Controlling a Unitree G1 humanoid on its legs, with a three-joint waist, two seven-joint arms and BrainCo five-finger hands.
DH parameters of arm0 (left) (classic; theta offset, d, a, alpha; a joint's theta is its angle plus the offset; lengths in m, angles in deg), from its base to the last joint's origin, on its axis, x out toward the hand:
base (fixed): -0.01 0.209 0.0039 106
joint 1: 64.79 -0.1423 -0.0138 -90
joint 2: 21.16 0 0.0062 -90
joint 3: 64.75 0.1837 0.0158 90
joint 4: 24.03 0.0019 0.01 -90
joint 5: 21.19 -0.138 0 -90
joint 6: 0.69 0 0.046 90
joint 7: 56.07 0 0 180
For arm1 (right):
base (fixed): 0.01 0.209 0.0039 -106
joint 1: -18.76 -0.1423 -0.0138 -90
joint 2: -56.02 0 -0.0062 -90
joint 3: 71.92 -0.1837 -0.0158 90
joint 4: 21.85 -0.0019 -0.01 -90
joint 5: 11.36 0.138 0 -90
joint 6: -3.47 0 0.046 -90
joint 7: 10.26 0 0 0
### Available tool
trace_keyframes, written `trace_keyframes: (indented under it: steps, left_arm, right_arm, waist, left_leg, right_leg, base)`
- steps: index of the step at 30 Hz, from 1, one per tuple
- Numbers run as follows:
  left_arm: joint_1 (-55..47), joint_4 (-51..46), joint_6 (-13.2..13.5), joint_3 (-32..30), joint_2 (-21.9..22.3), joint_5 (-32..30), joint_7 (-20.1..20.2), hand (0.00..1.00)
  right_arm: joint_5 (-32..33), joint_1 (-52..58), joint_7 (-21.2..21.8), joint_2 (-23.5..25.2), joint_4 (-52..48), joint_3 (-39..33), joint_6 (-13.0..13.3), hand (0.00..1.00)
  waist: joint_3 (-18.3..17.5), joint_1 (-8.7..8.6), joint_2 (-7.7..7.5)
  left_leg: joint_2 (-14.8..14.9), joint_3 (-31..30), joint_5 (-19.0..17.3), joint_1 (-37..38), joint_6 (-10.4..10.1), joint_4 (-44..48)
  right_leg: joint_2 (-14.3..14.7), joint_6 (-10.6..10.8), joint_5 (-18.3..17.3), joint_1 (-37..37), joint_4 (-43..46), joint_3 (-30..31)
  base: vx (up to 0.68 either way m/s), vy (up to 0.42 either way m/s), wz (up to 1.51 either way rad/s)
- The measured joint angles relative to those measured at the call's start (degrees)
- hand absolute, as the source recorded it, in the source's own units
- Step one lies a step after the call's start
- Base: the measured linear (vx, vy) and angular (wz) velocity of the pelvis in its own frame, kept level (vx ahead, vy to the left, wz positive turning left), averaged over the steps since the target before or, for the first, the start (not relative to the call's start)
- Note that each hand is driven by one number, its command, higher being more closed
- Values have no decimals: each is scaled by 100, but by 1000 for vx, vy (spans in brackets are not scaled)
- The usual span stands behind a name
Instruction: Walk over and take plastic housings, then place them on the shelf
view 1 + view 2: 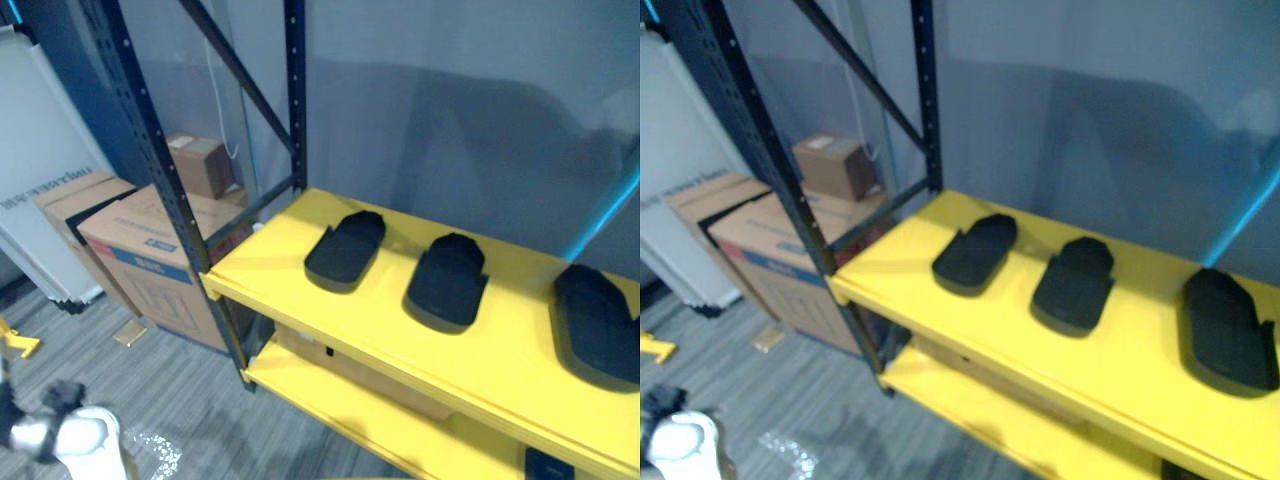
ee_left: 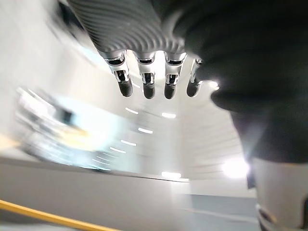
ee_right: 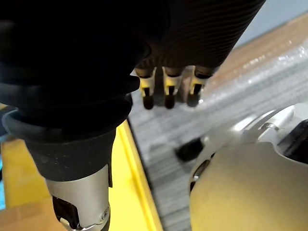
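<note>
Three black plastic housings are lying in a row on the yellow upper shelf board [image 1: 262, 255]: the left housing [image 1: 346, 248], the middle housing [image 1: 447, 280] and the right housing [image 1: 595, 325]. Each is sitting apart from its neighbour, and no hand is touching any of them. A second yellow board, the lower shelf board [image 1: 340, 405], is running beneath. Dark blue uprights [image 1: 165, 170] are carrying both boards, and a plain grey wall [image 1: 450, 120] is standing behind the rack. To the left, cardboard boxes [image 1: 150, 260] are resting on the grey carpeted floor [image 1: 190, 400], beside a white board [image 1: 35, 180] leaning there. The left hand [image 2: 147, 84] is hanging with fingers relaxed and loose, gripping nothing. The right hand [image 3: 167, 91] is doing the same over the floor by a yellow edge, fingers slack and empty
</note>
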Motion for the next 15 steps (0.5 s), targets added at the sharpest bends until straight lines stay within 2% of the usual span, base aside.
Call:
trace_keyframes:
  steps: [3, 5, 7, 8, 10, 11, 13, 15]
  left_arm:
    - [-156, 869, 170, 200, 186, 611, 458, 0]
    - [-202, 1378, 212, 361, 289, 781, 883, 0]
    - [-187, 1926, 181, 444, 469, 1114, 1638, 0]
    - [-183, 2066, 175, 444, 500, 1186, 1833, 0]
    - [-172, 2500, -108, 424, 545, 1426, 2473, 0]
    - [-164, 2584, -190, 417, 547, 1545, 2651, 0]
    - [-158, 2890, -569, 324, 559, 1821, 3391, 0]
    - [-140, 3085, -773, 320, 561, 1974, 3859, 0]
  right_arm:
    - [1, -18, 8, 1, -16, -4, -3, 0]
    - [1, -51, 30, 1, -42, -20, -3, 0]
    - [4, -58, 48, -1, -51, -73, -10, 0]
    - [4, -65, 54, -2, -54, -87, -14, 0]
    - [13, -98, 154, 16, -59, -308, -90, 0]
    - [34, -102, 168, 14, -59, -321, -104, 0]
    - [100, -143, 314, 26, -62, -531, -213, 0]
    - [96, -186, 475, 24, -62, -657, -330, 0]
  waist:
    - [8, 1, -15]
    - [13, 0, -4]
    - [9, -11, 28]
    - [17, -11, 42]
    - [30, -27, 75]
    - [37, -27, 82]
    - [56, -32, 117]
    - [73, -38, 123]
  left_leg:
    - [-26, 68, -1, 149, 0, -100]
    - [-35, 79, -1, 145, 0, -119]
    - [-33, 84, 4, 171, -7, -175]
    - [-33, 95, 10, 208, -16, -199]
    - [-31, 122, 27, 280, -34, -295]
    - [-28, 131, 27, 282, -34, -299]
    - [-14, 197, 28, 345, -36, -362]
    - [-1, 235, 27, 346, -36, -367]
  right_leg:
    - [-20, 43, -63, 71, 2, -12]
    - [-30, 64, -79, 55, 2, -17]
    - [-20, 65, -104, 47, 3, -23]
    - [-15, 66, -109, 56, 4, -22]
    - [2, 68, -133, 75, 7, -15]
    - [6, 68, -134, 72, 6, -11]
    - [32, 68, -134, 72, 6, 3]
    - [47, 68, -134, 64, 5, 5]
  base:
    - [20, 5, -6]
    - [4, -2, -2]
    - [0, 0, 0]
    - [31, -19, -4]
    - [48, -20, -3]
    - [57, -23, -4]
    - [59, -24, -10]
    - [61, -17, -9]
